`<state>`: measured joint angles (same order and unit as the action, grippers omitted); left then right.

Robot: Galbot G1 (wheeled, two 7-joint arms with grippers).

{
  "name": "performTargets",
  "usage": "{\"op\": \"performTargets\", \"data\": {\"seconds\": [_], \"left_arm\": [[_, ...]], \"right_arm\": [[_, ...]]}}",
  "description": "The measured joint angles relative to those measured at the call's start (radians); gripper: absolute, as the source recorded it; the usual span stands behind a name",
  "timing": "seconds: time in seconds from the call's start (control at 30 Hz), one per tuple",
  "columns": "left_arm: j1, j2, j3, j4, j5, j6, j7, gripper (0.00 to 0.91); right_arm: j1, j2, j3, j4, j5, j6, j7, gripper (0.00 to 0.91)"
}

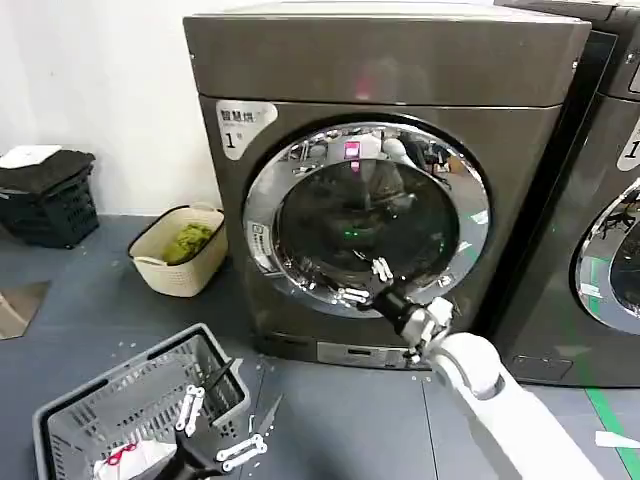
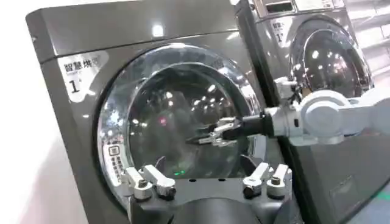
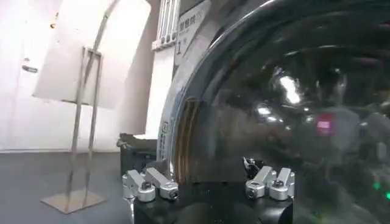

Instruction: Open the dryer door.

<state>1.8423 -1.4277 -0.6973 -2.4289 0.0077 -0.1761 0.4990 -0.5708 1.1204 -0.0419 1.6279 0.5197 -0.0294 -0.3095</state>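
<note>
The dryer [image 1: 400, 60] is a dark grey-brown machine with a white "1" sticker [image 1: 238, 128]. Its dryer door [image 1: 262, 215], a chrome ring around dark glass, lies flat against the front. My right gripper [image 1: 366, 282] is open at the door's lower part, its white fingers [image 1: 382, 268] close to the glass and rim. The right wrist view has the dark glass [image 3: 292, 91] very near, with the right gripper [image 3: 206, 171] empty. The left wrist view looks at the door [image 2: 177, 109] and the right gripper [image 2: 208, 135] from farther off. My left gripper [image 1: 215, 430] [image 2: 206, 173] hangs open and low, away from the machine.
A similar dark machine [image 1: 610, 200] stands close on the right. On the floor at the left sit a cream basket [image 1: 150, 265] with green cloth and a black crate [image 1: 50, 195]. A grey plastic basket [image 1: 120, 410] lies under my left gripper. A metal stand [image 3: 79, 152] stands off to the side.
</note>
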Motion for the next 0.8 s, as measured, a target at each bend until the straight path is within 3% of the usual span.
{"op": "performTargets", "data": {"seconds": [0.8], "left_arm": [[0.006,-0.003,-0.013,-0.003,-0.001,-0.005,0.001,0.907]], "right_arm": [[0.174,0.14,-0.133,-0.201,-0.026,0.017,-0.011,0.907]]}}
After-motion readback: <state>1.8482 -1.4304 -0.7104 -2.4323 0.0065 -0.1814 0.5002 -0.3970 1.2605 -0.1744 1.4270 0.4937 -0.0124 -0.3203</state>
